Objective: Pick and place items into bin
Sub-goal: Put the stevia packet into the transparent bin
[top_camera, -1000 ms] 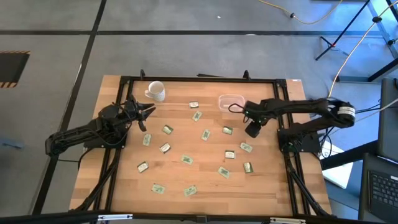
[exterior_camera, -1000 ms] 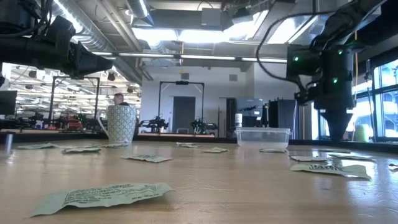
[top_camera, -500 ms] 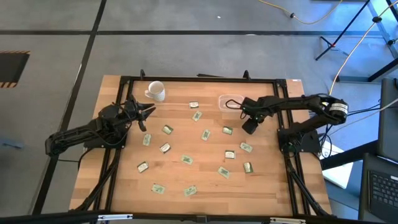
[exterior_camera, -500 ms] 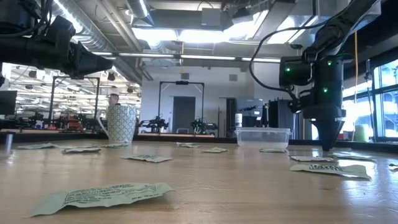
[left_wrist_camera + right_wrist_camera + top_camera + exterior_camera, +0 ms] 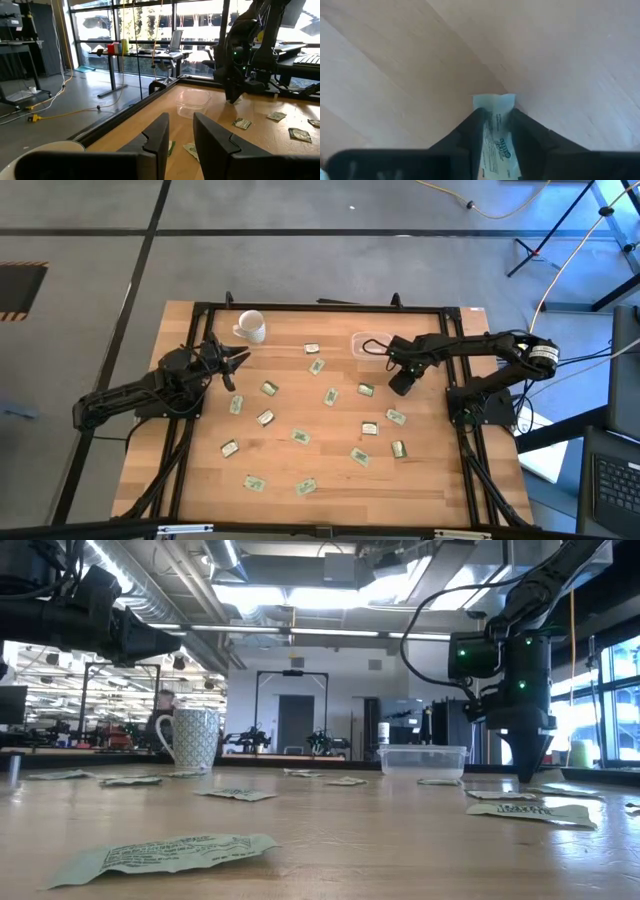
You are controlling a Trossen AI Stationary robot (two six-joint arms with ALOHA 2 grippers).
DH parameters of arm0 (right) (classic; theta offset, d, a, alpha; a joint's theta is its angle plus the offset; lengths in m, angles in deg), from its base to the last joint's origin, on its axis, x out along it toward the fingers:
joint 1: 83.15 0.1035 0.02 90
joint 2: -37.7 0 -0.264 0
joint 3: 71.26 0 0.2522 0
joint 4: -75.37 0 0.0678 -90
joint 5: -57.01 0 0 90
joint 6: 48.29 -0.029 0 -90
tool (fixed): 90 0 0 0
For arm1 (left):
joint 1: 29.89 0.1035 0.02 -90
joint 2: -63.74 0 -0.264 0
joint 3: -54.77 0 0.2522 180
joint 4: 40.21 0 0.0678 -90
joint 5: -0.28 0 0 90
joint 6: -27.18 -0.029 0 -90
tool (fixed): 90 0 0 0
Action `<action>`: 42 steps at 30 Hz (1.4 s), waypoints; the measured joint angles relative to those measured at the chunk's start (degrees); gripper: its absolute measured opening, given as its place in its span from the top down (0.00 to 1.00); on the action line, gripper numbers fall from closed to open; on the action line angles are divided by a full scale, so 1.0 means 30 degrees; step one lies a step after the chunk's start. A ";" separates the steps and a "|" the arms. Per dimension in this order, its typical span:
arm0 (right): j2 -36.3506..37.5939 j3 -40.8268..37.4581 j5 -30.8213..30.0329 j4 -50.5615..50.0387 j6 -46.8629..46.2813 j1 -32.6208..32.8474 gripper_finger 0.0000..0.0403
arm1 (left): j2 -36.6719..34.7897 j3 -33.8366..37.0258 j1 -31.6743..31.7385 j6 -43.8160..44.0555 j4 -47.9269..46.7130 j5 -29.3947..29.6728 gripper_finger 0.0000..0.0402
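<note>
High view, 12 o'clock = far table edge. Light wooden slatted table (image 5: 200, 470) inside a black frame, with both dark arms reaching in from the sides. Change over the last second: the right gripper (image 5: 398, 385) has slid a little toward 10 o'clock and dropped until its tips meet the wood, and its fingers, spread wide a second ago, have come in on either side of one pale green and white flat packet (image 5: 493, 102). The right wrist view shows that packet pinched between the tips and still lying on the table, not yet lifted. Judgement: the grasp is being made, and lift and carry remain. The left gripper (image 5: 235, 365) has not moved; it hangs at 6 o'clock of the white ceramic mug (image 5: 250, 326), fingers spread with nothing between them. Containers: the shallow clear squarish plastic bin (image 5: 372, 343) sits at 1 o'clock of table centre, near the right gripper at its 11 o'clock. It looks empty in the low and left wrist views, so I judge the task barely begun. Mug at 11 o'clock of centre; contents cannot be told. The other loose green-white packets (image 5: 300, 436) lie scattered across the middle and near half of the table.
</note>
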 joint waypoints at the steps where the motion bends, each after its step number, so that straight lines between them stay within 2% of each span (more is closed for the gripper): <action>1: 0.0000 0.0000 -0.0040 -0.0006 0.0014 0.0007 0.80 | 0.0000 0.0002 0.0000 0.0000 0.0000 0.0000 0.80; 9: 0.0576 -0.0081 -0.0226 -0.0044 0.0642 -0.0007 0.92 | 0.0000 0.0004 -0.0005 0.0000 0.0000 0.0000 0.80; 12: 0.1235 -0.0167 0.0298 -0.0273 0.0794 0.0020 0.94 | 0.0000 0.0004 0.0000 0.0000 0.0000 0.0000 0.80; 21: 0.3703 -0.0131 0.0105 0.1003 0.1041 0.0015 0.95 | -0.0004 -0.0004 -0.0002 0.0000 -0.0002 0.0000 0.80; 25: 0.4458 -0.0102 -0.0008 0.4278 0.1689 0.0007 0.95 | -0.0007 0.0000 -0.0003 -0.0029 0.0000 0.0000 0.80; 34: 0.3716 -0.0059 -0.0079 1.5491 0.5076 0.0007 0.95 | 0.0000 0.0004 0.0000 -0.0036 0.0000 0.0000 0.80; 37: 0.2938 -0.0057 -0.0081 1.6728 0.5154 0.0006 0.95 | -0.0007 0.0004 0.0000 -0.0036 -0.0002 0.0000 0.80; 42: 0.1182 -0.0051 -0.0825 1.6524 0.6098 -0.0007 0.95 | 0.0000 0.0002 0.0000 -0.0036 -0.0006 0.0000 0.80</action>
